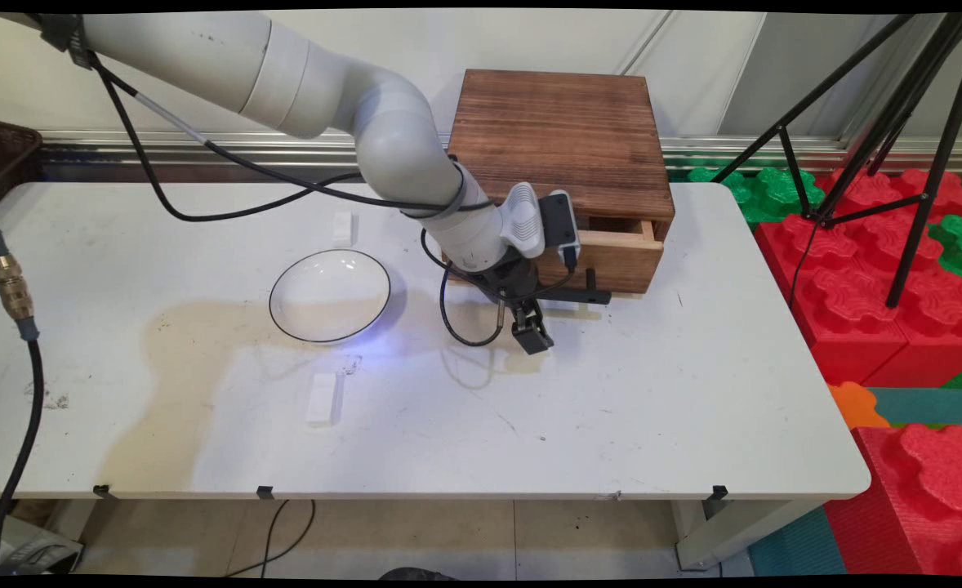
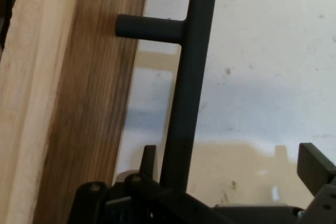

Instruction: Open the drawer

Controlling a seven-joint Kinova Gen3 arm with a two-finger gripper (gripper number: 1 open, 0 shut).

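The black gripper (image 1: 532, 327) hangs low over the white table (image 1: 652, 392), just in front of the wooden drawer box (image 1: 563, 147), its fingers spread wide on either side of the black bar handle (image 2: 186, 103). The drawer (image 1: 624, 253) stands slightly pulled out. A white bowl (image 1: 330, 296) sits left of the box.

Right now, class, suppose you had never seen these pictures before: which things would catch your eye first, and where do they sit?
The dark-stained wooden drawer box at the table's far edge stands out, its drawer slightly pulled out. The black two-finger claw hangs open just in front of it, with the drawer's black bar handle between its fingers. To the claw's left sits a round white bowl with a dark rim.
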